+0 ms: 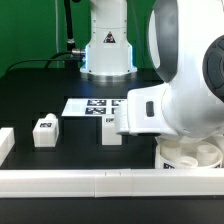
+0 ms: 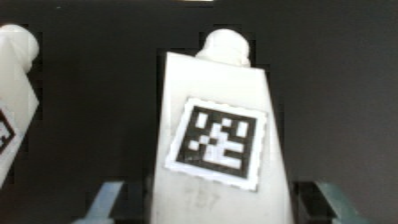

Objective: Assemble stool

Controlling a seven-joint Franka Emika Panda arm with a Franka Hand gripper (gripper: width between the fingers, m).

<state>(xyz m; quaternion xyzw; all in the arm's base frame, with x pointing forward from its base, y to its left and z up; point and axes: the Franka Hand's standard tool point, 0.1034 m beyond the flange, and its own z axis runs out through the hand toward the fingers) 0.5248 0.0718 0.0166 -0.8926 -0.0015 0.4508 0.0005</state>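
A white stool leg [image 2: 217, 130] with a black-and-white tag fills the wrist view, its rounded peg end pointing away. My gripper [image 2: 219, 205] is shut on its near end, one finger [image 2: 111, 200] on each flank. A second leg [image 2: 15, 90] shows at the picture's edge. In the exterior view, one leg [image 1: 112, 129] stands right beside my white hand [image 1: 142, 112], whose fingertips are hidden by the arm. Another leg [image 1: 45, 131] stands apart toward the exterior view's left. The round seat [image 1: 190, 155] lies low at the right, partly covered by the arm.
The marker board [image 1: 95, 104] lies flat on the black table behind the legs. A long white border bar [image 1: 100, 183] runs along the front and a short one [image 1: 5, 143] sits at the left. The arm's base [image 1: 108, 50] stands at the back.
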